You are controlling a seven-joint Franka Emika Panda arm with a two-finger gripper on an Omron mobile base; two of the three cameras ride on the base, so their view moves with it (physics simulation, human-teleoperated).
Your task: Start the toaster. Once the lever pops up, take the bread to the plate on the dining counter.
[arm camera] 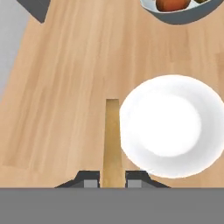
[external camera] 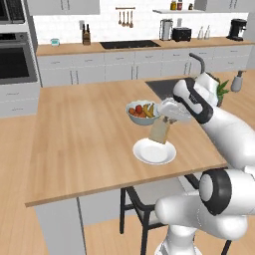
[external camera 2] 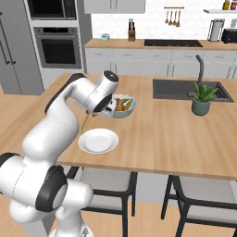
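Hand view: end effector (arm camera: 113, 179) clamps bread (arm camera: 112, 140) beside plate (arm camera: 168, 124) (fruit bowl (arm camera: 181, 11) beyond).

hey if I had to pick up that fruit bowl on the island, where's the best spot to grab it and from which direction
Probably the rim, from straight above. The fruit bowl sits upright on the dining counter, with curved sides too wide to span and fruit filling the middle, so one finger inside the lip and one outside suits it. The side facing the sink looks freest; the gripper holding the bread crowds the plate side.

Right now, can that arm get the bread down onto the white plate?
Probably yes. The gripper holds the bread upright beside the plate, which is bare; the fruit bowl stands apart behind it.
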